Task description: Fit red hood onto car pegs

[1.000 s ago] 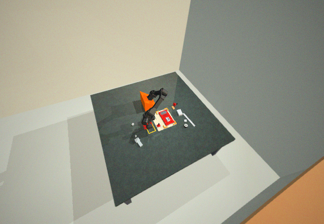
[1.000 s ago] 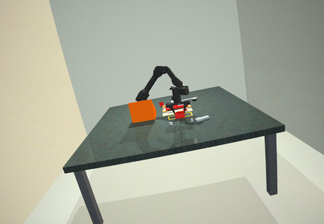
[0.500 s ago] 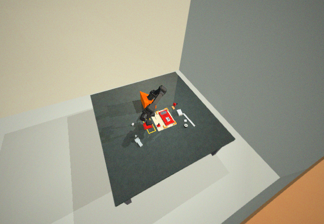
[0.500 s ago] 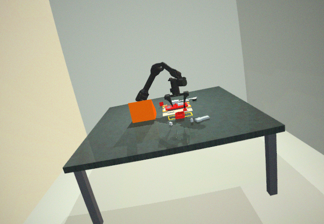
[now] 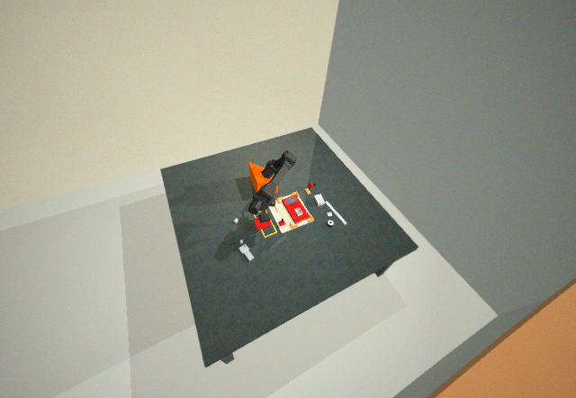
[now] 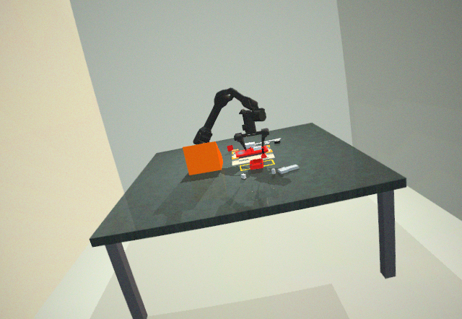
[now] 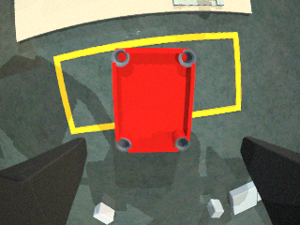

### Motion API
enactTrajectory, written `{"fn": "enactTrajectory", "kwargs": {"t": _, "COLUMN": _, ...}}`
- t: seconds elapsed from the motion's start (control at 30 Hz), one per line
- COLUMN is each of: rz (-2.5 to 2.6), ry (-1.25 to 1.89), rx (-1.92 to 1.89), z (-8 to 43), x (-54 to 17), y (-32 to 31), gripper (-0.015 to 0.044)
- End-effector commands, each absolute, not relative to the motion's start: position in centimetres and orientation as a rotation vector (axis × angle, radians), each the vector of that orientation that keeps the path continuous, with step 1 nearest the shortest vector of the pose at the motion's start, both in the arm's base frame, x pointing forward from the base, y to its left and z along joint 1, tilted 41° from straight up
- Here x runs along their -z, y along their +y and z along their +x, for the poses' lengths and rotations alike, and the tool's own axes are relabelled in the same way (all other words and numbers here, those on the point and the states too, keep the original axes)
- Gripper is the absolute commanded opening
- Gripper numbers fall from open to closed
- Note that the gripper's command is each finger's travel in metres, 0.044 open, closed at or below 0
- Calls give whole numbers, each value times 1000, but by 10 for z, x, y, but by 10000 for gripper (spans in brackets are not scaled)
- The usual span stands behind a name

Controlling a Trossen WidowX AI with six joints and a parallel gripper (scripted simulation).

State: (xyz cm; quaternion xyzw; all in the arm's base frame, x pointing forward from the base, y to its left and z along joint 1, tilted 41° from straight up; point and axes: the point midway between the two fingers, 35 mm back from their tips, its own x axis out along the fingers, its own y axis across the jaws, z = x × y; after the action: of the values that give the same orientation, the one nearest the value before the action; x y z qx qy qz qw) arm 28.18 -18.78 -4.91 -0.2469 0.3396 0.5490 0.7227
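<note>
The red hood [image 5: 261, 225] [image 6: 256, 164] [image 7: 152, 100] lies on the table, partly over the yellow outline [image 5: 269, 235] [image 7: 239, 70]. The wrist view shows its hollow inside, with grey rings at the four corners. My gripper [image 6: 254, 150] [image 7: 168, 146] is open and empty above the hood, with the fingers wide apart to either side of it. The red chassis [image 5: 291, 204] [image 6: 244, 153] sits in the jig on the cream board [image 5: 278, 213] [image 7: 70, 16]. A pale engine block [image 5: 298, 211] shows on its deck. The pegs are too small to make out.
A large orange block [image 5: 259, 179] [image 6: 203, 158] stands beside the arm. A pale grey piece [image 5: 246, 252] [image 6: 288, 169] and small white bits lie on the hood's side. A white block [image 5: 319, 199], a white bar [image 5: 336, 212] and a wheel [image 5: 330, 222] lie beyond the jig.
</note>
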Motion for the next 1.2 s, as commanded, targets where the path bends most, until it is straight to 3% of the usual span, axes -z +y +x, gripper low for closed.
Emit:
{"fn": "enactTrajectory", "kwargs": {"t": 0.0, "rz": -500, "ry": 809, "rx": -1189, "z": 282, "x": 51, "y": -186, "gripper": 440}}
{"fn": "enactTrajectory", "kwargs": {"t": 0.63, "rz": 85, "ry": 1484, "rx": -574, "z": 279, "x": 61, "y": -169, "gripper": 440}}
{"fn": "enactTrajectory", "kwargs": {"t": 1.17, "rz": 504, "ry": 1678, "rx": 247, "z": 278, "x": 63, "y": -161, "gripper": 440}}
